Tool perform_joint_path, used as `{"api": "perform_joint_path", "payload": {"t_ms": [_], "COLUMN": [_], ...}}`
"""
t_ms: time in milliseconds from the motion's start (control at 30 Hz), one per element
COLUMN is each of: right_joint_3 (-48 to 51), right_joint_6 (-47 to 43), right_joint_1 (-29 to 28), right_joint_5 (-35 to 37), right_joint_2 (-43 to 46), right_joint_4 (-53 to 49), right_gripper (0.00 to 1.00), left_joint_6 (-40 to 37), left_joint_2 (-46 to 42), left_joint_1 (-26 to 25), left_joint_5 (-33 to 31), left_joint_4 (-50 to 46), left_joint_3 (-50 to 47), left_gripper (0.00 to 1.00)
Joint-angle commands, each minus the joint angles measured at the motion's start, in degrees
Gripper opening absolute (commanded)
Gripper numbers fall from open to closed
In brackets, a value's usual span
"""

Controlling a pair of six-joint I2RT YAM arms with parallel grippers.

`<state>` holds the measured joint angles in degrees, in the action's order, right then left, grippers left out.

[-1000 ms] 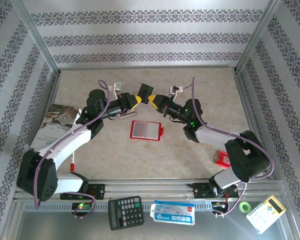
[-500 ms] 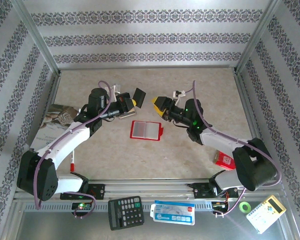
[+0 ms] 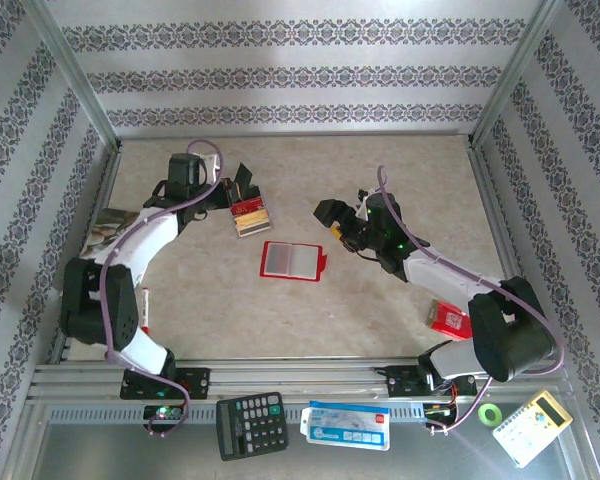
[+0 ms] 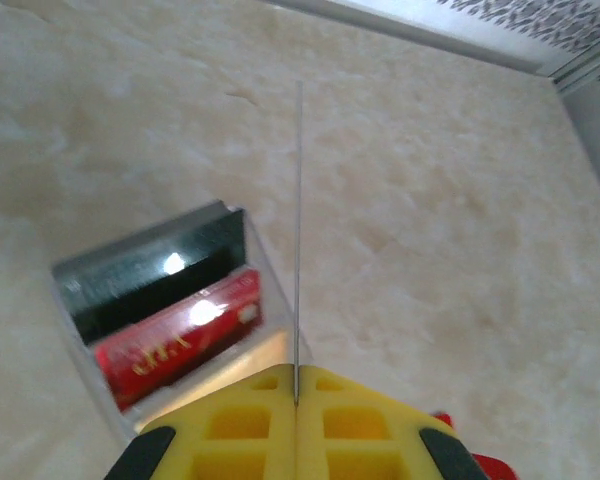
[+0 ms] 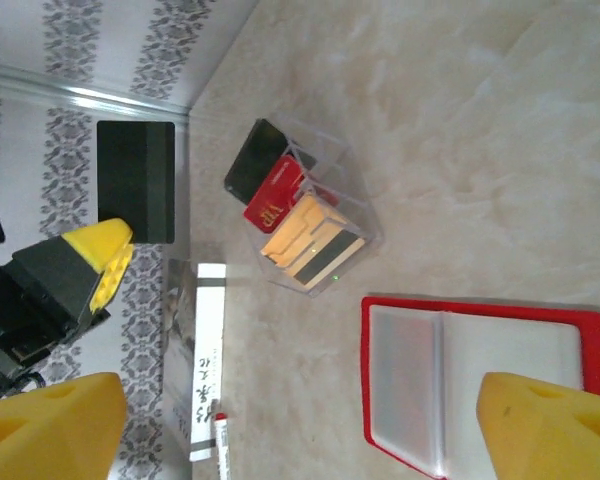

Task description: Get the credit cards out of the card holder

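Note:
The card holder point(image 3: 293, 260) lies open on the table, red with pale inner pockets, and also appears low in the right wrist view point(image 5: 480, 380). My left gripper point(image 3: 233, 190) is shut on a dark credit card point(image 3: 246, 179), seen edge-on in its own view point(image 4: 298, 220) between the yellow fingers point(image 4: 240, 430). It hovers above a clear box point(image 3: 248, 215) holding black, red and tan credit cards point(image 5: 290, 205). My right gripper point(image 3: 330, 213) stands open and empty to the upper right of the holder; the held dark card point(image 5: 135, 182) shows in its view.
A booklet point(image 3: 110, 235) and a pen point(image 5: 220, 440) lie at the left. A red box point(image 3: 445, 318) sits by the right arm's base. A calculator point(image 3: 250, 425), a blue-and-white packet point(image 3: 347, 424), a green tape roll point(image 3: 491, 413) and a yellow device point(image 3: 532, 427) lie on the front ledge.
My right gripper opened, let go of the dark card and drew back to the right. My left gripper carried the card leftward and back, over the clear box.

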<state>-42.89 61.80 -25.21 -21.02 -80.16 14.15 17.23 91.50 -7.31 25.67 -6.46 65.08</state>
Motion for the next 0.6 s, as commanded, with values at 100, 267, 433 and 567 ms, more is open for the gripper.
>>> {"api": "perform_joint_path", "payload": {"t_ms": [100, 267, 433, 567], "right_joint_3": [-3.87, -5.18, -4.83, -3.2], "right_joint_6": [-4.72, -6.16, -6.15, -5.54], "right_joint_1": [1.47, 1.75, 1.82, 1.79], "right_joint_5": [3.36, 2.86, 2.89, 2.58], "right_joint_2": [-1.76, -4.05, -4.99, -4.61], "right_joint_4": [-6.66, -6.76, -6.26, -4.24], "right_gripper": [0.98, 0.98, 0.98, 0.98], "left_joint_6": [-18.7, -28.37, -40.3, -51.06], "left_joint_2": [2.69, 5.99, 9.38, 11.65], "left_joint_1": [1.51, 1.78, 2.04, 3.01], "left_joint_5": [0.96, 0.26, 0.42, 0.51], "left_joint_4": [2.08, -2.17, -7.5, -14.34], "left_joint_3": [3.48, 9.16, 13.87, 17.62], "left_gripper": [0.0, 0.0, 0.0, 0.0]}}
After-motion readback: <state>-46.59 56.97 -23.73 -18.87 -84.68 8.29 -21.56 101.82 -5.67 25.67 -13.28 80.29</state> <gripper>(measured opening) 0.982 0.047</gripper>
